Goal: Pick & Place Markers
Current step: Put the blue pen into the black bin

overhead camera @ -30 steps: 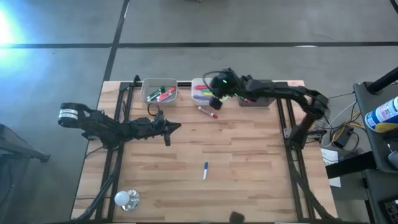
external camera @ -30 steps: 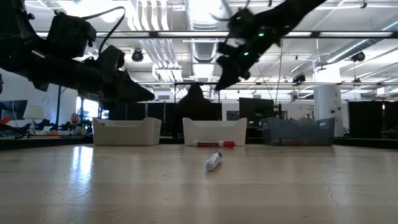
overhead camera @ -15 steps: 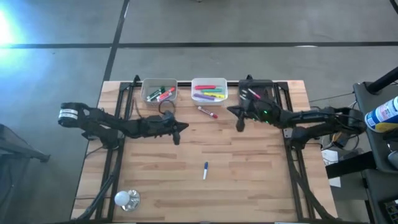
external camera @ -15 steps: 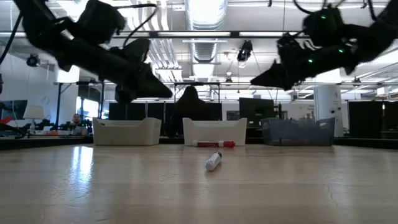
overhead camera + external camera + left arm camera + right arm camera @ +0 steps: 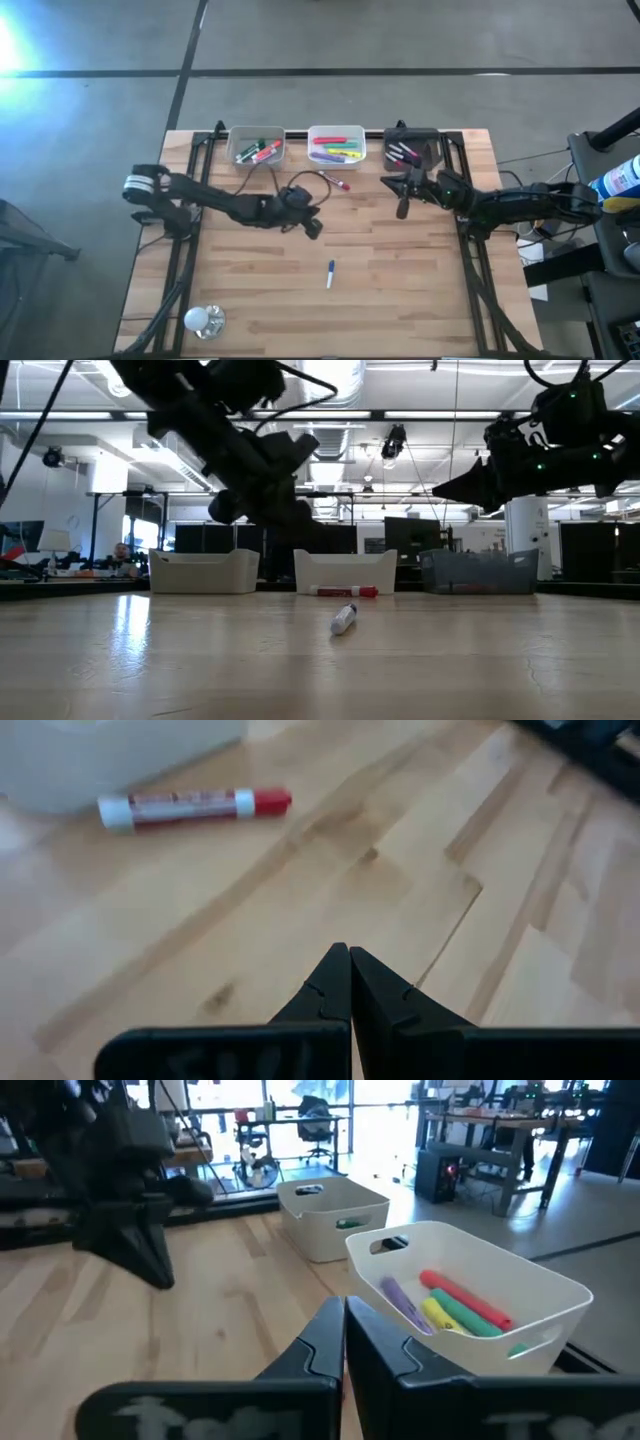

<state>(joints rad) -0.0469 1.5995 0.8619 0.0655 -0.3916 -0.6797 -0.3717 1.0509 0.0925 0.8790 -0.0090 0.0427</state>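
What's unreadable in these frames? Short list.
- Bin contents: low view, the white bin wall hides them.
- Blue marker cap end: high view, too small.
- Red marker label: left wrist view, blurred.
- Black bin marker count: high view, too small.

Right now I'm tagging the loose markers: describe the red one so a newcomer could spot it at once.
Find the white bin, middle of three along the table's far edge. Just in front of it, on bare wood, lies the red marker. Its red cap and white end set it apart from the blue-and-white marker lying alone mid-table.
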